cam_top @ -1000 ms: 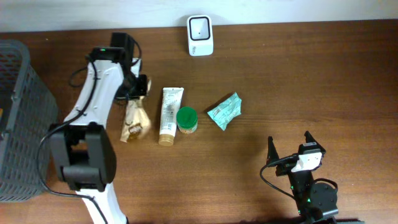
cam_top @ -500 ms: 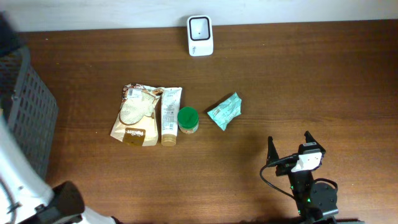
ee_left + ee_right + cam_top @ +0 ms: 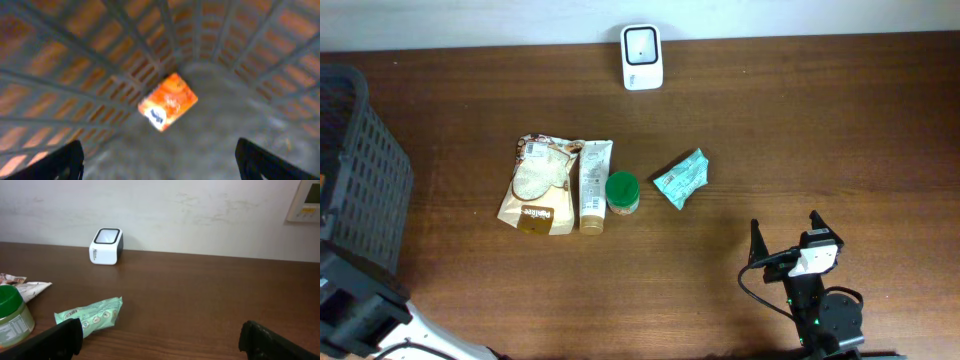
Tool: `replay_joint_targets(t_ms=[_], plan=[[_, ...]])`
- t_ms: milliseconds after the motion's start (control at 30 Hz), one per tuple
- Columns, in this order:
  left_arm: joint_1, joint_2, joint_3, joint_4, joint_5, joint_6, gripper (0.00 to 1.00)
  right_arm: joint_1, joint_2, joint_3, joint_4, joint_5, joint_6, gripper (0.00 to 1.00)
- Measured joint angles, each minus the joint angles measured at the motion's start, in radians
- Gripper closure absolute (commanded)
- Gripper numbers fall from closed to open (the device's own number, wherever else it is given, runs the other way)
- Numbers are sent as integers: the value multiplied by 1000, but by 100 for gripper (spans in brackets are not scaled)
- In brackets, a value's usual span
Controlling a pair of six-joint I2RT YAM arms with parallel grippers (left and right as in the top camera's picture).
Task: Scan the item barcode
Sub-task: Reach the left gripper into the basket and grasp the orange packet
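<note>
Left hand (image 3: 160, 161) hangs wide and empty over the nine-o'clock basket (image 3: 365, 170), orange box (image 3: 167, 101) inside, right hand (image 3: 160, 339) wide too, so next, I'd say, grip the orange box in the basket.

a dark grey slatted basket (image 3: 365, 170) sits at the far left of the overhead view, by the left end of the brown wooden table (image 3: 840, 150). behind the table rises a scuffed white wall (image 3: 200, 210), with a pale control panel (image 3: 306, 200) mounted at the right wrist view's upper right corner.
</note>
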Motion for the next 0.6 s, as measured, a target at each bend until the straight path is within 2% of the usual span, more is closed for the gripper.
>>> replay_joint_targets(t_ms=[133,267,600], plan=[[0,22,-79,115,-4,152,25,0,0,0,0,0,0,2],[0,121,-81,168,-6,226,26,0,0,0,0,0,0,2],[0,264,-85,237,-6,308,30,0,0,0,0,0,0,2]])
